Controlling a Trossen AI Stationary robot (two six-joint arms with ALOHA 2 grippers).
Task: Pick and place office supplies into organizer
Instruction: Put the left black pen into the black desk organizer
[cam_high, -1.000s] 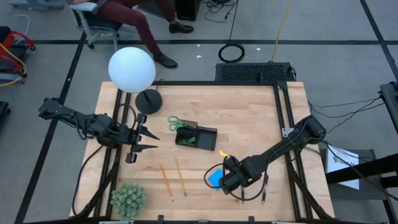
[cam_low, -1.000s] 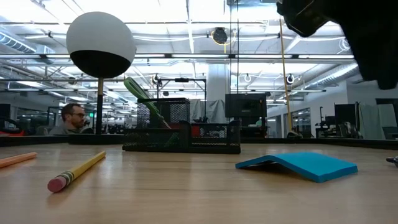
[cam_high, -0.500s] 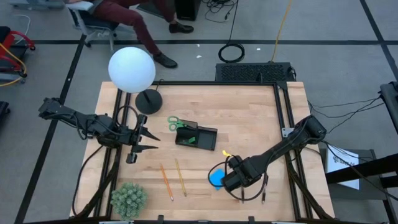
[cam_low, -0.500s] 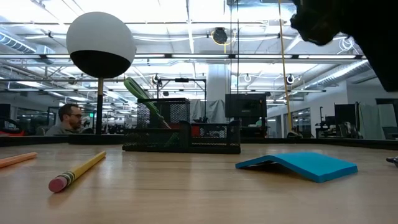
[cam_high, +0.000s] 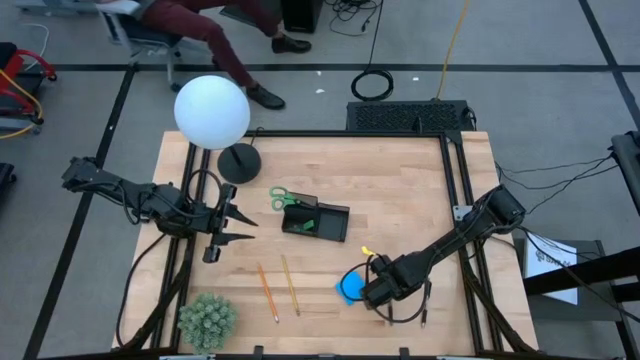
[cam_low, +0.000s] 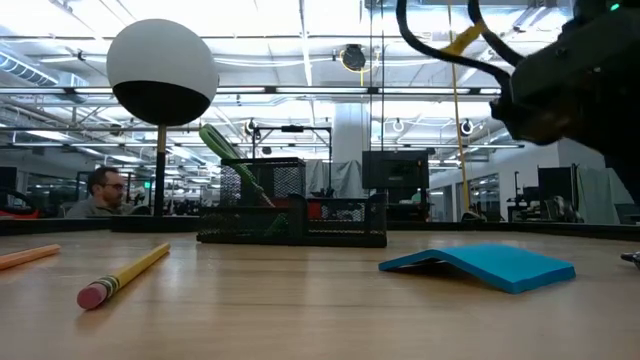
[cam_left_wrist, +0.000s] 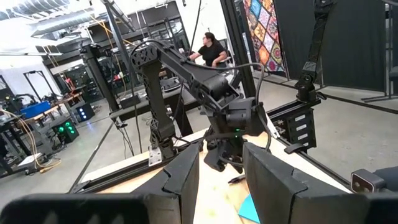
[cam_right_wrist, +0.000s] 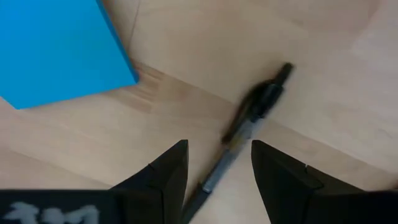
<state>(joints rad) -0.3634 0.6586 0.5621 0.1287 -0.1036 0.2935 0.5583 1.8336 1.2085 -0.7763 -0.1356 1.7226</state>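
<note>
My right gripper (cam_high: 378, 292) (cam_right_wrist: 217, 169) is open near the table's near edge, just right of the blue pad (cam_high: 349, 287) (cam_right_wrist: 59, 50) (cam_low: 480, 265). A dark pen (cam_right_wrist: 249, 121) lies flat on the wood, its length running into the gap between the fingers. A second dark pen (cam_high: 423, 306) lies farther right. Two pencils (cam_high: 267, 292) (cam_high: 290, 284) lie flat left of the pad. The black organizer (cam_high: 316, 219) (cam_low: 295, 215) sits mid-table with the green-handled scissors (cam_high: 283, 198) leaning out of its left end. My left gripper (cam_high: 236, 225) (cam_left_wrist: 221, 180) waits open at the left.
The white globe lamp (cam_high: 212, 112) stands on its round black base (cam_high: 239, 160) at the far left. A spiky green plant ball (cam_high: 208, 320) sits at the near left corner. Bare wood lies between the organizer and the pad. A person sits beyond the table's far edge.
My right gripper has come down toward the table and shifted a little toward the right edge, off the blue pad and over the pen. The pad, pencils and organizer have stayed put.
</note>
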